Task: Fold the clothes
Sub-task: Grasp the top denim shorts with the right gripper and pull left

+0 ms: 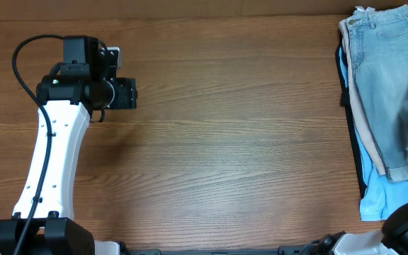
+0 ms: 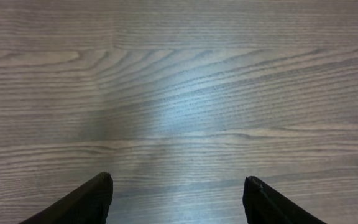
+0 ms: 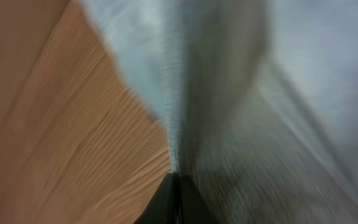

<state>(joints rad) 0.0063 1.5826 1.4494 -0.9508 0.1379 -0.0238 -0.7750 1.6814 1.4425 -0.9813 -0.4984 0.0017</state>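
The left pincer [image 2: 179, 190] hangs released over bare wood on the left part of the surface [image 1: 246, 149], its fingers wide apart and touching nothing. At the far right edge lies a stack. The jeans [image 1: 392, 78] are on top, waistband at the far side and legs running toward the near side. Under them are beige trousers [image 1: 363, 124] and a sky-blue garment [image 1: 377, 198], which pokes out at the near end. The right pincer [image 3: 176, 186] shows overhead as a dark blur over the jeans' right side. In the smeared wrist view it looks clenched on a raised ridge of denim.
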